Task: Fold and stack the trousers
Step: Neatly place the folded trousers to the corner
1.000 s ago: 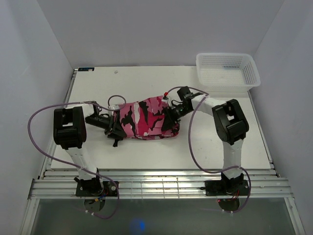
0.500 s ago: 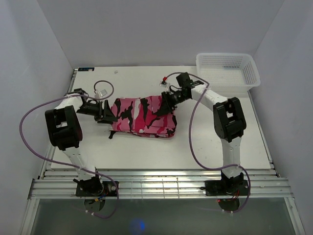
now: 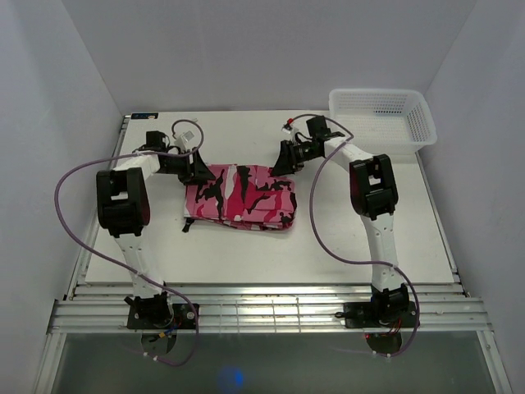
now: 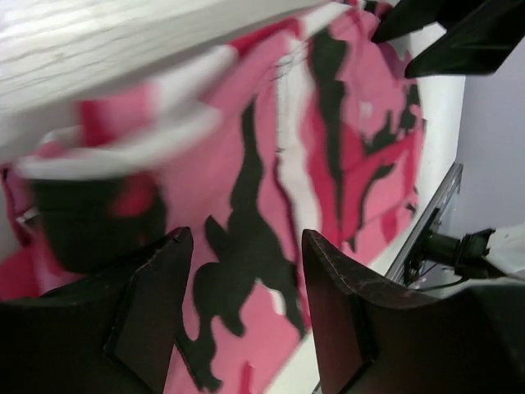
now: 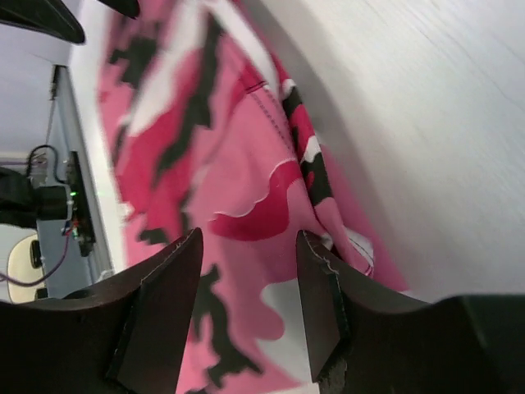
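Top external view showed the trousers lying folded in the middle of the surface, long axis left to right. The left tool stood at their far left corner and the right tool at the far right. Both were about equally near, open and grasping nothing.

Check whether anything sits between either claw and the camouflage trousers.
Nothing visible does. The left claw is at the far-left corner of the folded trousers and the right claw at their far-right corner, both open, with only cloth ahead in the wrist views. The white basket stands apart at the far right of the table.
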Controlling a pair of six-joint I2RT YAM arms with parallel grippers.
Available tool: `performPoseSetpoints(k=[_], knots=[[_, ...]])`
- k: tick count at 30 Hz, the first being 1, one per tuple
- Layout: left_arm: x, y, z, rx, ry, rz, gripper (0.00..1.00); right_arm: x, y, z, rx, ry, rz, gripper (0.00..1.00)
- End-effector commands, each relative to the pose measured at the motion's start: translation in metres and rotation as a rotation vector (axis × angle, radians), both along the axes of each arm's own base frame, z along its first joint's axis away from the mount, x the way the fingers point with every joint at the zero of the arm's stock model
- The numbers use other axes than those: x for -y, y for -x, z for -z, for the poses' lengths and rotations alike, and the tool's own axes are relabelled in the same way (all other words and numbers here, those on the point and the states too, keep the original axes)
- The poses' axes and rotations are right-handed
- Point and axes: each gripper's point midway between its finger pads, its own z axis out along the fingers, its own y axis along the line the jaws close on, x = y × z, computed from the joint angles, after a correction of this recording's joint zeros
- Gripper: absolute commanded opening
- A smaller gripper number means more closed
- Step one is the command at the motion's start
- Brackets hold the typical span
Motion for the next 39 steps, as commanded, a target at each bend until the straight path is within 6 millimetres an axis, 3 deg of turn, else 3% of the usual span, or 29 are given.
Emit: performPoseSetpoints(k=[1, 4, 6, 8, 9, 11, 12, 13, 14, 15, 16, 17, 18, 19, 20, 21, 22, 25, 26, 28, 29, 31, 36, 39], knots=[[-0.021, -0.031, 0.04, -0.071, -0.032, -0.151, 0.67, 0.008, -0.02, 0.045, 0.013, 0.09, 0.039, 0.55], [-0.035, -0.039, 0.064, -0.069, -0.101, -0.179, 0.66, 0.02, -0.037, 0.065, 0.092, 0.158, 0.063, 0.55], [-0.042, -0.041, 0.068, -0.067, -0.126, -0.189, 0.66, 0.022, -0.039, 0.07, 0.096, 0.177, 0.077, 0.56], [-0.052, -0.047, 0.06, -0.037, -0.161, -0.2, 0.66, 0.021, -0.039, 0.059, 0.096, 0.166, 0.085, 0.59], [-0.054, -0.049, 0.052, -0.01, -0.173, -0.193, 0.66, 0.019, -0.038, 0.048, 0.098, 0.142, 0.079, 0.61], [-0.054, -0.056, 0.014, 0.121, -0.246, -0.168, 0.7, 0.014, -0.039, 0.01, 0.134, 0.092, 0.079, 0.68], [-0.053, -0.057, 0.001, 0.179, -0.302, -0.155, 0.72, 0.011, -0.034, -0.011, 0.109, 0.053, 0.084, 0.78], [-0.034, -0.056, -0.013, 0.233, -0.359, -0.119, 0.76, 0.01, -0.032, -0.045, 0.142, 0.02, 0.087, 0.83], [-0.031, -0.054, -0.037, 0.311, -0.471, -0.125, 0.78, 0.012, -0.027, -0.058, 0.142, 0.007, 0.092, 0.87], [-0.021, -0.049, -0.047, 0.338, -0.508, -0.115, 0.8, 0.015, -0.025, -0.073, 0.153, 0.008, 0.113, 0.96], [0.004, -0.036, -0.052, 0.347, -0.529, -0.066, 0.98, 0.021, -0.021, -0.105, 0.214, 0.002, 0.137, 1.0], [0.014, -0.023, -0.062, 0.362, -0.534, -0.056, 0.98, 0.032, -0.019, -0.105, 0.214, 0.026, 0.171, 0.93], [0.017, -0.017, -0.058, 0.331, -0.601, -0.108, 0.98, 0.043, -0.022, -0.112, 0.242, 0.061, 0.221, 0.9], [0.043, 0.003, -0.052, 0.307, -0.633, -0.057, 0.98, 0.056, -0.019, -0.136, 0.302, 0.067, 0.254, 0.9], [0.052, 0.012, -0.05, 0.301, -0.651, -0.044, 0.98, 0.075, -0.024, -0.14, 0.321, 0.094, 0.31, 0.9], [0.056, 0.026, -0.041, 0.255, -0.671, -0.104, 0.98, 0.096, -0.029, -0.13, 0.324, 0.163, 0.391, 0.9], [0.078, 0.036, -0.038, 0.274, -0.67, -0.084, 0.98, 0.124, -0.033, -0.145, 0.357, 0.183, 0.464, 0.9], [0.103, 0.063, -0.013, 0.233, -0.741, -0.088, 0.98, 0.167, -0.031, -0.149, 0.369, 0.223, 0.551, 0.9], [0.109, 0.069, -0.006, 0.204, -0.75, -0.089, 0.98, 0.19, -0.034, -0.15, 0.382, 0.245, 0.589, 0.9], [0.125, 0.081, 0.015, 0.107, -0.747, -0.103, 0.98, 0.205, -0.027, -0.153, 0.382, 0.259, 0.616, 0.9], [0.125, 0.083, 0.023, 0.073, -0.759, -0.12, 0.98, 0.227, -0.028, -0.153, 0.371, 0.265, 0.659, 0.9], [0.117, 0.085, 0.053, -0.039, -0.823, -0.199, 0.98, 0.234, -0.02, -0.154, 0.362, 0.262, 0.666, 0.9], [0.095, 0.073, 0.104, -0.149, -0.94, -0.265, 0.98, 0.229, -0.003, -0.149, 0.35, 0.252, 0.636, 0.9], [0.058, 0.048, 0.125, -0.206, -0.981, -0.303, 0.98, 0.229, 0.0, -0.147, 0.344, 0.253, 0.631, 0.9]])
